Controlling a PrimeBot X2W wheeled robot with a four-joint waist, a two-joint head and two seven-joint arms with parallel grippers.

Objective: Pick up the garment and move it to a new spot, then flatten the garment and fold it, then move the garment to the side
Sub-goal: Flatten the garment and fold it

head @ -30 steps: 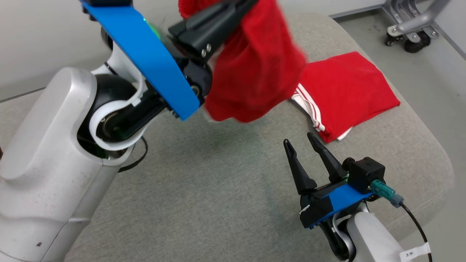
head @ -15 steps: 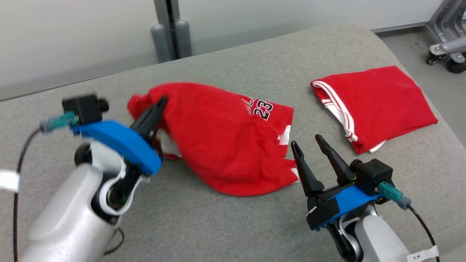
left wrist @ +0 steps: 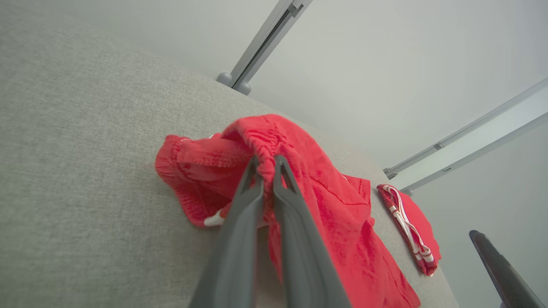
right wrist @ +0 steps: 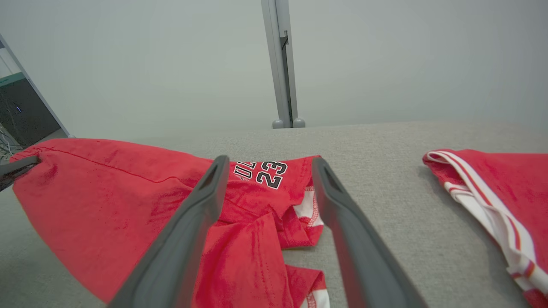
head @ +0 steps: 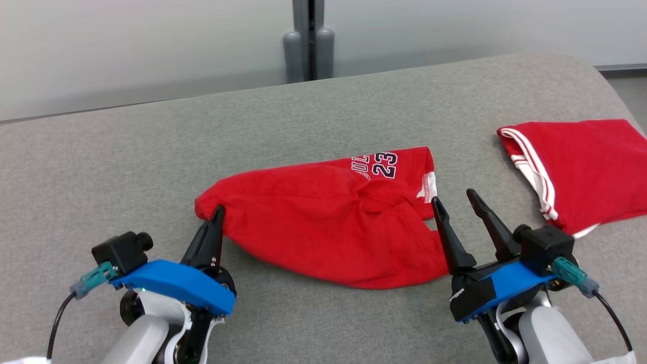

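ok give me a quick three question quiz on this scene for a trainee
1. True or false: the left gripper is shut on an edge of the crumpled red garment.
2. Which gripper stands open with nothing between its fingers? A) left gripper B) right gripper C) both
3. Fill in: the number printed on the crumpled red garment is ___.

Key: 1 true; 2 B; 3 23
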